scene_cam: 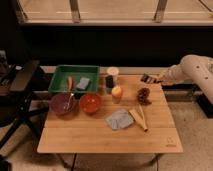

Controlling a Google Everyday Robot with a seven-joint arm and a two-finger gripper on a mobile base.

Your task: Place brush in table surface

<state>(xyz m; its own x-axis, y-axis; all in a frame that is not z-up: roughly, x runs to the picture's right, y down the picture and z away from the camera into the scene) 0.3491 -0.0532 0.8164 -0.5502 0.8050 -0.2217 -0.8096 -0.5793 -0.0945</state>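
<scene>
1 white robot arm (196,70) reaches in from the right. Its gripper (156,78) hovers above the far right edge of the bamboo table surface (100,137), apparently clamped on the small black brush (146,78). Light and stiff, the brush likely handles best gripped mid-handle.

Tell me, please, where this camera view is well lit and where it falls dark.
In the camera view the table surface is evenly lit; the wall behind it is almost black under a bright strip; the gripper, above the table's far right corner, sits in the lit zone.
</scene>
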